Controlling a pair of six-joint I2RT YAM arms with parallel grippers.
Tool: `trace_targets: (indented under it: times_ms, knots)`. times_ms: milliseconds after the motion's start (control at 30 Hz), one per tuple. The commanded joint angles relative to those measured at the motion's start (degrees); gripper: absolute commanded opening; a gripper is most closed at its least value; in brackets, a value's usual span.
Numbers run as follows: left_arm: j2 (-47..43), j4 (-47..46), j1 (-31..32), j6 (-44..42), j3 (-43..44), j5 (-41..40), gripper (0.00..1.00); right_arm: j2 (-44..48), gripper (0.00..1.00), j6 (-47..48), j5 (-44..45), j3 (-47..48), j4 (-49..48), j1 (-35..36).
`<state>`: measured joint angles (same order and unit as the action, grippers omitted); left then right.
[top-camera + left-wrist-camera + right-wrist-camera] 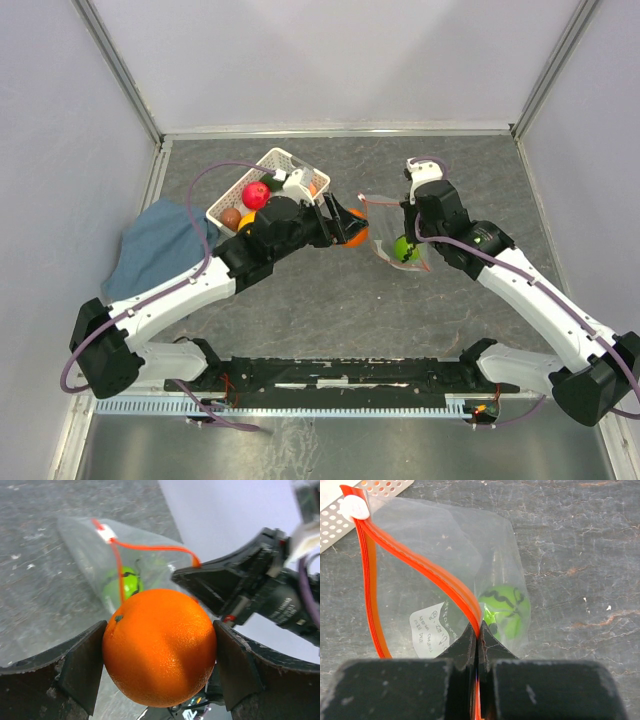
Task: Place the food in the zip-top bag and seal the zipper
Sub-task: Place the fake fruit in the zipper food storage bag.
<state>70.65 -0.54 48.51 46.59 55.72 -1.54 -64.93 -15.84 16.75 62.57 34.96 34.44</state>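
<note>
My left gripper is shut on the orange, held just left of the zip-top bag; the orange also shows from above. My right gripper is shut on one side of the bag's red-orange zipper, holding the mouth open toward the orange. The white slider sits at the strip's far end. The green round fruit lies inside the clear bag; it also shows in the left wrist view. The red apple, a brown piece and other fruit lie in the basket.
The white lattice basket stands at the back left behind my left arm. A blue-grey cloth lies at the left wall. Grey walls enclose the table on three sides.
</note>
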Motion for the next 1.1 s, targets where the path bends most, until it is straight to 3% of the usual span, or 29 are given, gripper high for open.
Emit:
trace_targets:
  times_ms: [0,300,667,767,900,1067]
  knots:
    - [1.24,-11.31,3.39,-3.55,0.58,-1.93,0.53,1.62,0.02,-1.86,-2.45,2.73,-1.04,-0.08]
    - [6.41,-22.09,7.73,-10.07,-0.71,-11.32,0.52,2.17,0.02,-3.77,-6.46,2.64,-1.46,-0.15]
    - [13.77,-17.26,8.07,-9.23,0.63,-17.43,0.55,3.12,0.02,-4.46,-8.03,2.57,-0.92,-0.10]
    - [14.86,-13.75,8.18,-8.68,1.65,-19.34,0.61,3.13,0.02,-4.41,-8.10,2.36,-1.24,-0.13]
    - [15.04,-11.87,8.48,-8.69,3.12,-19.81,0.76,3.05,0.02,-4.63,-8.61,2.04,-2.05,-0.11]
    - [16.35,-10.13,8.88,-7.58,5.10,-20.67,0.80,2.45,0.02,-4.84,-9.17,1.71,-2.72,-0.10]
